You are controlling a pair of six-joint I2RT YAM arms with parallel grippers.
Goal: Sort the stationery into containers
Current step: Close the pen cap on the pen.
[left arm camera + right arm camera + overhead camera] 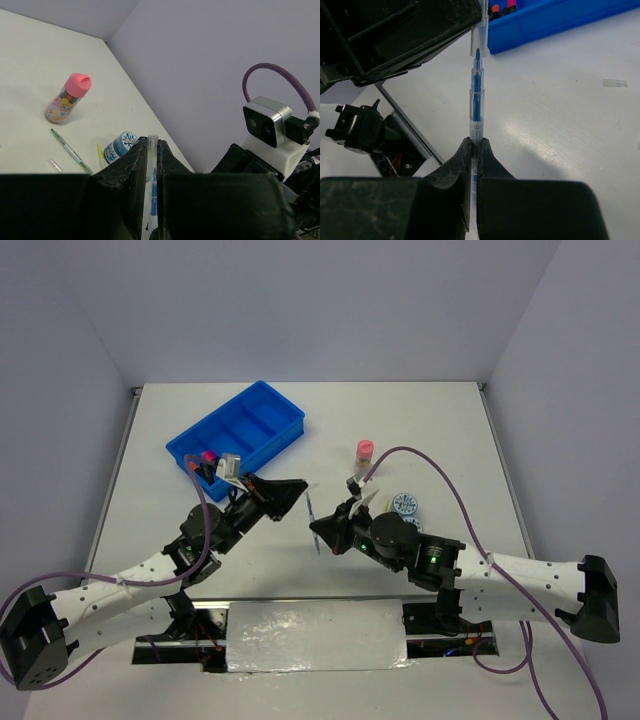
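Observation:
My right gripper [475, 145] is shut on the barrel of a clear blue pen [477, 95], held above the table. The pen's tip sits just inside a clear cap [477, 35]. My left gripper [150, 144] is shut on that cap [152, 150], tip to tip with the right one. From above, the two grippers [303, 487] [324, 530] meet at the table's middle with the pen [313, 512] between them. The blue tray [283, 416] lies at the back left with highlighters [207, 458] in one near compartment.
A pink-capped bottle [364, 451] stands right of centre, with blue-white discs [405, 505] nearer the right arm. A green pen [70, 150] and a yellow pen [100, 155] lie by a disc [120, 145]. A small clear piece [615, 83] lies loose on the table.

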